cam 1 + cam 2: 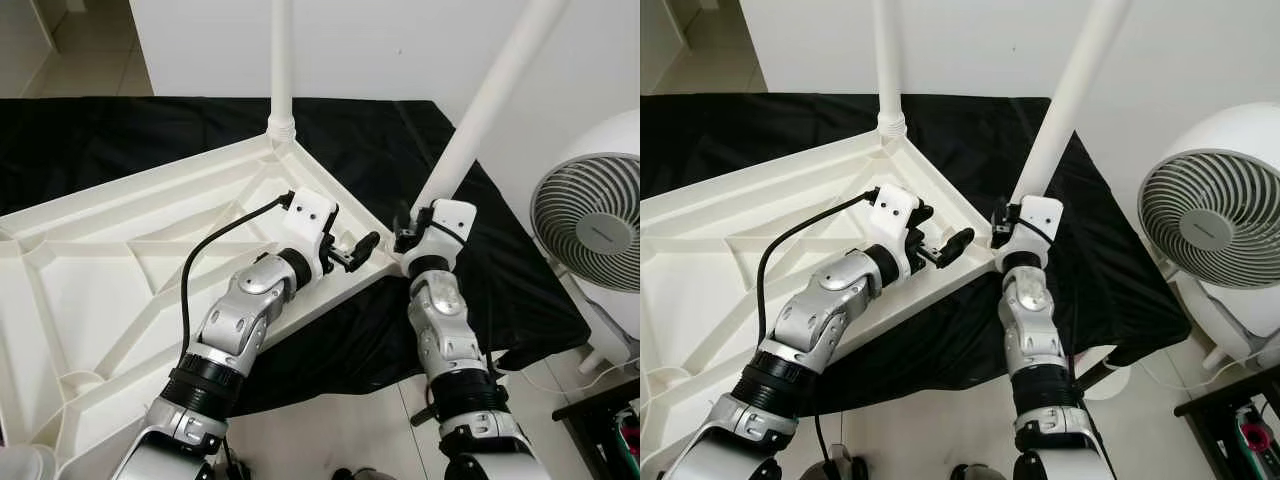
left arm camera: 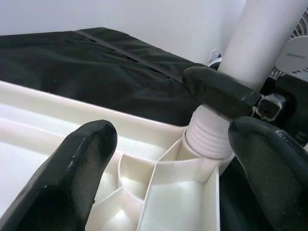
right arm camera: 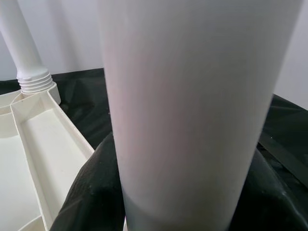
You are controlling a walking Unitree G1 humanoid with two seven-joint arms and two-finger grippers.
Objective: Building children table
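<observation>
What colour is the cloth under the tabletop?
Black cloth, clearest in the left eye view.

White plastic tabletop [image 1: 120,260], upside down, ribbed underside up, lying on black cloth [image 1: 380,150]. Two white round legs in corner sockets: far leg [image 1: 282,60] upright at far corner, threaded collar seated in socket. Near leg [image 1: 490,100] at right corner, tilted to the right, threaded base at socket, gripped near its base by right end effector [image 1: 412,232]. Left end effector [image 1: 362,247] fingers spread over tabletop rim, just beside near leg's socket.
</observation>
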